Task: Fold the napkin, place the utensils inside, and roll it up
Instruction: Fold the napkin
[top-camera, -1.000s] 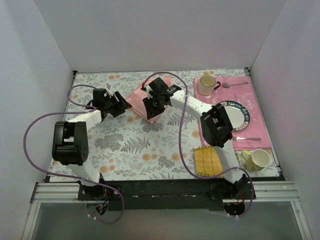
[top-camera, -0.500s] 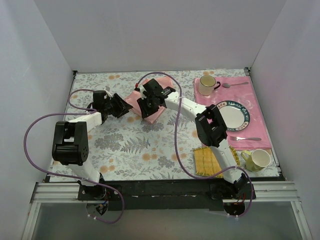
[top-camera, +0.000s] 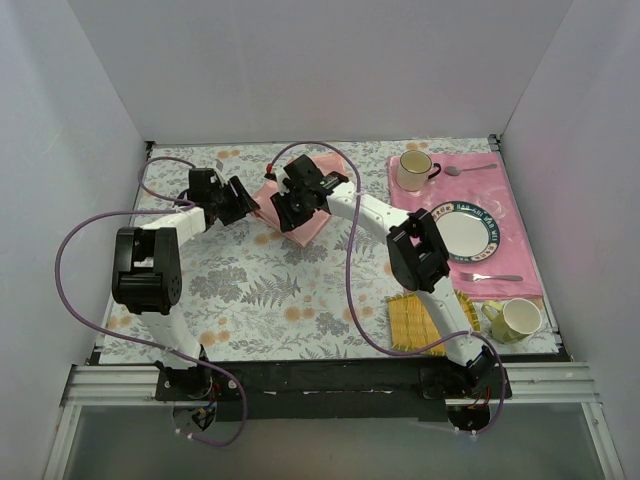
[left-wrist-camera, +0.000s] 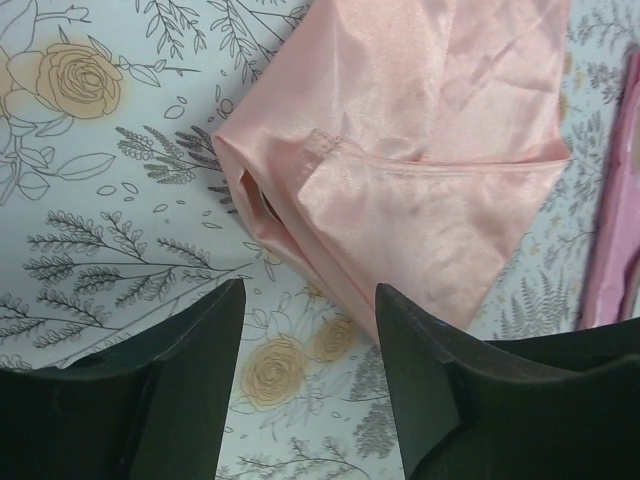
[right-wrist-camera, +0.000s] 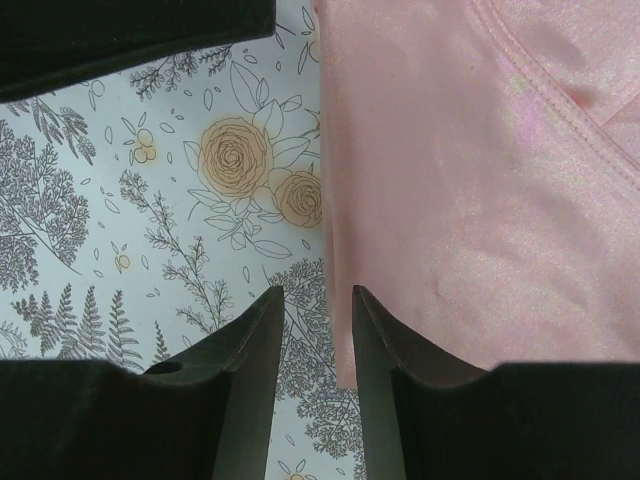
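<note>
Both arms reach out to the far middle of the tabletop (top-camera: 250, 290) and meet at the napkin (left-wrist-camera: 420, 150). The left hand (left-wrist-camera: 310, 292) comes in low from the left and is tipped down. Its fingers are about half open with nothing in them. The napkin's folded corner sits puffed up just ahead of its fingertips, apparently not touching them.

The right hand (right-wrist-camera: 316, 292) hangs right over the napkin and points back at the left hand, so the 2 are almost nose to nose. Its fingers are only a little apart and look released. The napkin's edge runs under the gap, and the rest of the cloth spreads away on 1 side. From above, this hand hides the napkin's middle.

Well off to the right hand's right is the placemat (top-camera: 520, 262) with a mug (top-camera: 413, 170), spoon (top-camera: 468, 169), plate (top-camera: 466, 230) and fork (top-camera: 495, 277). A yellow mat (top-camera: 415, 322) and a 2nd cup (top-camera: 515, 318) sit back by that arm's base.
</note>
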